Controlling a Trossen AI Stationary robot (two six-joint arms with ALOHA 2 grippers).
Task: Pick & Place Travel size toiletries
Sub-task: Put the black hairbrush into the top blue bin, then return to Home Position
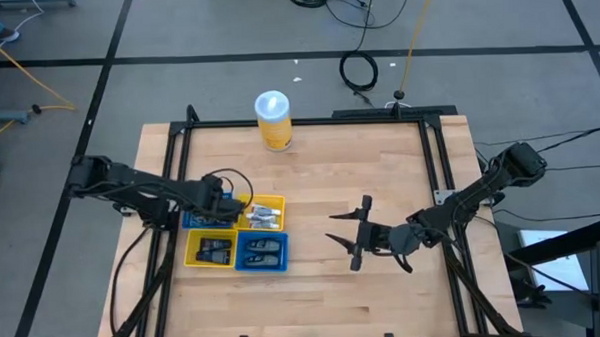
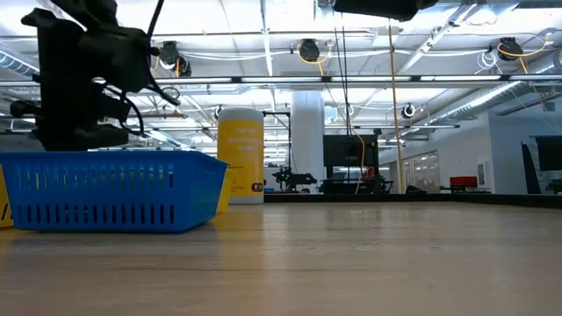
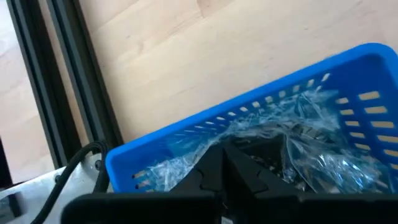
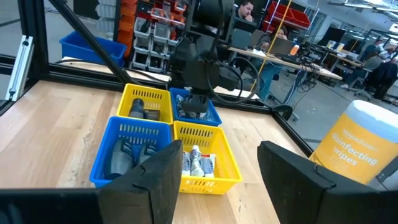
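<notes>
Four small trays stand in a square block on the table's left half. The toiletries lie in them: clear shiny wrappers (image 3: 311, 134) in the far blue tray (image 3: 249, 106), pale silvery pieces (image 4: 198, 163) in the far yellow tray (image 1: 267, 212), and dark pieces (image 4: 127, 152) in the near blue tray (image 1: 263, 252) and the near yellow tray (image 1: 211, 250). My left gripper (image 3: 224, 152) reaches down into the far blue tray, fingers together. My right gripper (image 1: 350, 237) is open and empty over bare table to the right of the trays, pointing at them. My left gripper has its shut fingertips (image 3: 214, 165) down among the clear wrappers in the far blue tray, coming from above at a slant. The fingers themselves hide the tips, so I cannot tell whether a wrapper is pinched between them.
A tall yellow canister with a white lid (image 1: 273, 119) stands at the table's far edge. A black frame (image 1: 308, 120) runs round the tabletop. Bare wood lies between the trays and my right gripper. People sit at desks in the room beyond (image 4: 249, 12).
</notes>
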